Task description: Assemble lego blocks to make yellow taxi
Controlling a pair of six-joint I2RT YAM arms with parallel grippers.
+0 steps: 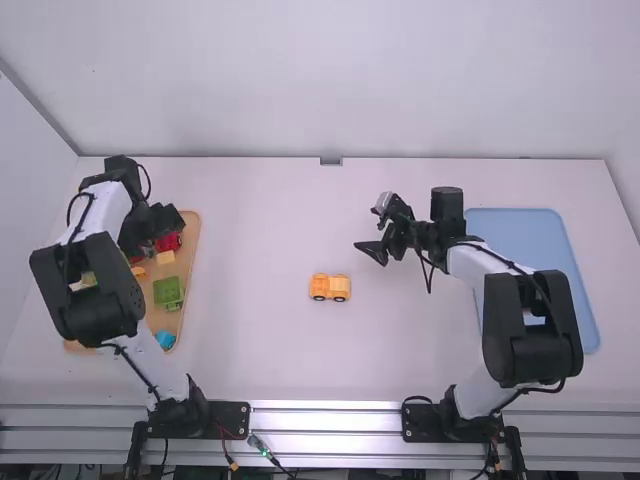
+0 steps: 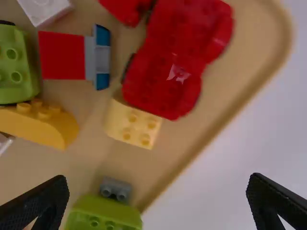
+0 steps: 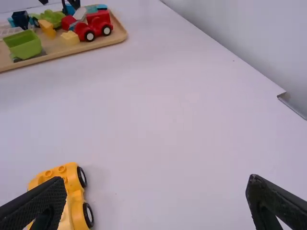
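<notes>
Looks like a robotics lab, or a walled test station inside one. Carries a jointed robot arm (image 1: 86,290), based at seven o'clock in the high view, and a second arm (image 1: 530,335), based at five. Shows ribbed metal rails (image 1: 325,405) along six o'clock and thin cables (image 1: 228,455) by the first base. Has a white worktop (image 1: 260,350), with a plain pale wall (image 1: 320,80) at twelve o'clock and a side wall (image 1: 25,200) at nine.

Red car (image 2: 160,84): glossy plastic, bright highlight on top. Pale-yellow block (image 2: 132,125): smooth plastic, raised studs. Yellow vehicle (image 3: 74,191): smooth plastic, soft sheen. Tan tray (image 2: 247,67): smooth, matt, wood-like. White table (image 3: 168,120): smooth, matt. Rail (image 1: 325,425): shiny metal, ridged. Blue tray (image 1: 525,228): matt, probably plastic, though far off and partly covered.
</notes>
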